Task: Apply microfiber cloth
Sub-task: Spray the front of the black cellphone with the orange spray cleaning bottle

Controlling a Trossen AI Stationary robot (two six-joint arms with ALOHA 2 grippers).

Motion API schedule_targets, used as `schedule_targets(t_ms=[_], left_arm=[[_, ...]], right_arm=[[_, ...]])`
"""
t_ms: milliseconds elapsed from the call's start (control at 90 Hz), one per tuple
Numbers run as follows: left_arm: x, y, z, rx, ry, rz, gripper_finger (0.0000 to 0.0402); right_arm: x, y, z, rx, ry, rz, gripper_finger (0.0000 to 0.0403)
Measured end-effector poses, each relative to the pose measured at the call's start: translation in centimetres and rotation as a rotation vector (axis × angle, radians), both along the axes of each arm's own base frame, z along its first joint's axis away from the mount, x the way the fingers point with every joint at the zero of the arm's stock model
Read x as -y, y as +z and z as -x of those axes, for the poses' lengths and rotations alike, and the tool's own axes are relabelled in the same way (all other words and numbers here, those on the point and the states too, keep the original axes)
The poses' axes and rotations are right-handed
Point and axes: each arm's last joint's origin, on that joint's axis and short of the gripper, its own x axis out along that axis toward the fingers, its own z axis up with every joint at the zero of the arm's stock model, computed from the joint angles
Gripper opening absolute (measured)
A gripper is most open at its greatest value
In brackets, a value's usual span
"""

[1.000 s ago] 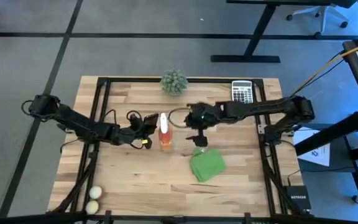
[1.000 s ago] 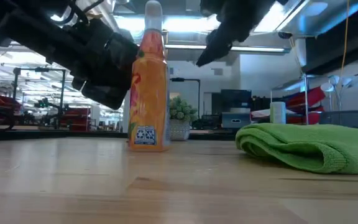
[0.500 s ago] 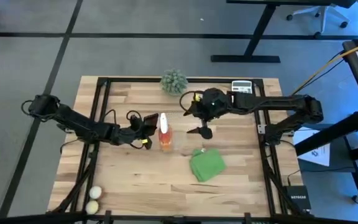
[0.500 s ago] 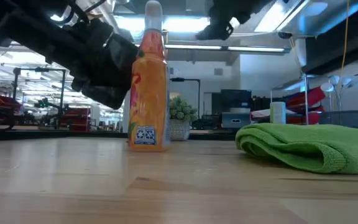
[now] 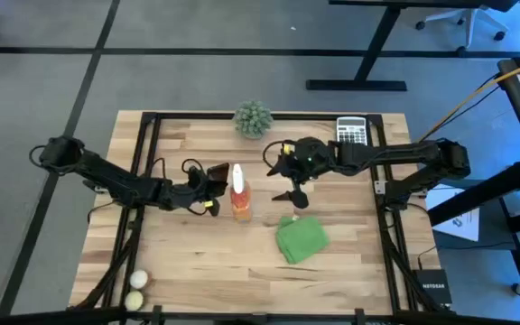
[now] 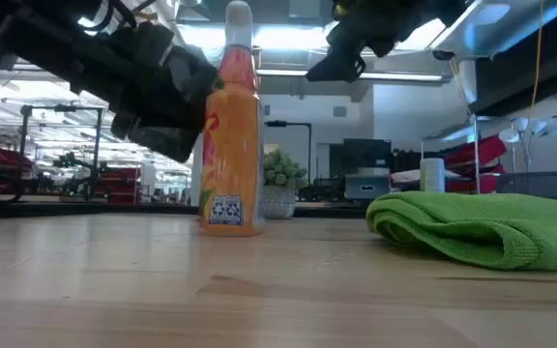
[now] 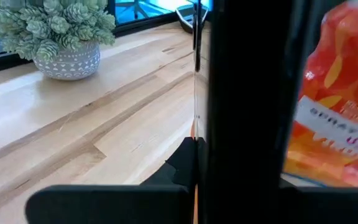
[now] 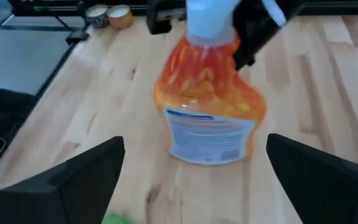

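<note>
The bright green microfiber cloth (image 5: 300,238) lies bunched on the wooden table (image 5: 188,262), right of centre (image 6: 472,227). An orange spray bottle (image 5: 239,194) with a white head stands upright on its base just left of it. My left gripper (image 5: 225,181) reaches in from the table's left and is beside the bottle's upper body. My right gripper (image 5: 293,195) hangs open in the air between the bottle and the cloth's far edge, well above the table (image 6: 341,63). It touches nothing and faces the bottle (image 8: 207,106). My left gripper does not have the spray bottle's neck (image 8: 231,48), just under the white head, between its two fingers (image 8: 260,25). The fingers come in level from the table's left, beside the bottle. The bottle stays upright, its base on the table.
A grey-green plant ball in a pot (image 5: 253,118) stands at the far edge, with a calculator (image 5: 351,132) to its right. Two small round pots with pale tops stand at the near left corner. Bare wood lies near of the cloth and bottle.
My right gripper has risen from just over the cloth's far edge, swung a little toward the far edge, then come partly back down, and it has turned about. The cloth and the bottle have stayed where they were.
</note>
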Motion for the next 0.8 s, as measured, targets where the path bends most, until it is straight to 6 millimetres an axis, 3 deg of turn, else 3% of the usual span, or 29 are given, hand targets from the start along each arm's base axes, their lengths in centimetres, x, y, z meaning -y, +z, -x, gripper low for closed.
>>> schedule_targets(t_ms=[133,289,522,800], left_arm=[[-0.2,0.9,0.4,0.018,0.004,-0.038,0.0017],[-0.5,2.0,0.9,0.051,0.004,-0.066,0.0017],[-1.2,3.2,1.5,0.085,0.022,-0.101,0.0017],[-2.2,3.5,1.5,0.101,0.015,-0.075,0.0017]], right_arm=[[0.2,-0.8,-0.6,0.201,-0.089,0.016,0.0379],[0.5,-2.2,-1.1,0.265,-0.183,0.031,0.0378],[-2.1,-4.4,-3.1,0.314,-0.152,0.052,0.0379],[-2.2,-3.7,-3.5,0.412,-0.243,0.113,0.0378]])
